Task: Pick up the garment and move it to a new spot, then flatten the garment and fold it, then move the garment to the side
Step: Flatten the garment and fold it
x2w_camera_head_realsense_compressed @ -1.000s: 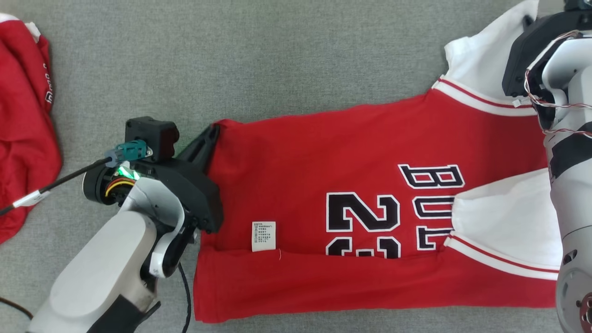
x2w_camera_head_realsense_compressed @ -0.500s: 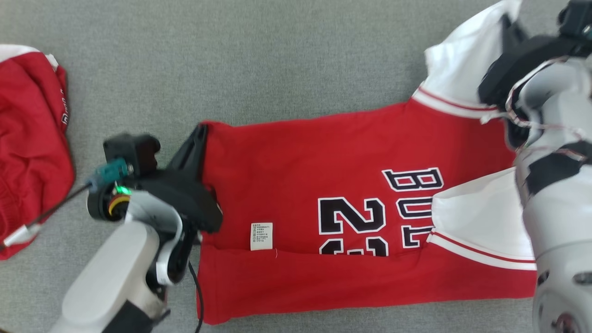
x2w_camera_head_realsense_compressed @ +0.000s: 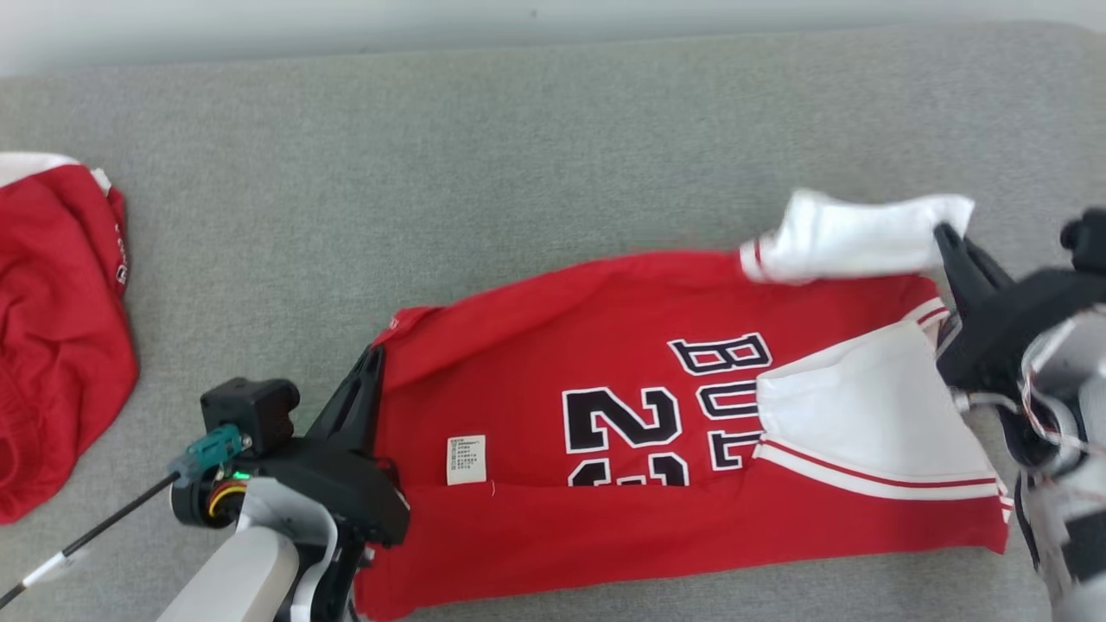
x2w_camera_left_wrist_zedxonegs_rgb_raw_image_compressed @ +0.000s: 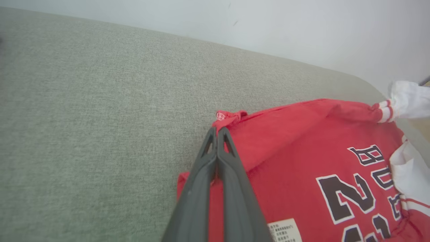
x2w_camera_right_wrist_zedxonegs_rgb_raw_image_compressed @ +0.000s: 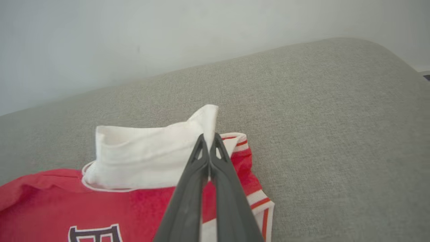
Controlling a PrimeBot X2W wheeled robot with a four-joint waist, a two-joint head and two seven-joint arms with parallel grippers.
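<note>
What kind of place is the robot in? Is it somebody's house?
Indoors, maybe a room for folding clothes; I can't tell whose. There is a soft grey cushioned surface with a plain pale wall behind, a red jersey lying on it, and another red garment beside.

Pale forearm, black wrist, what looks like wiring.
</note>
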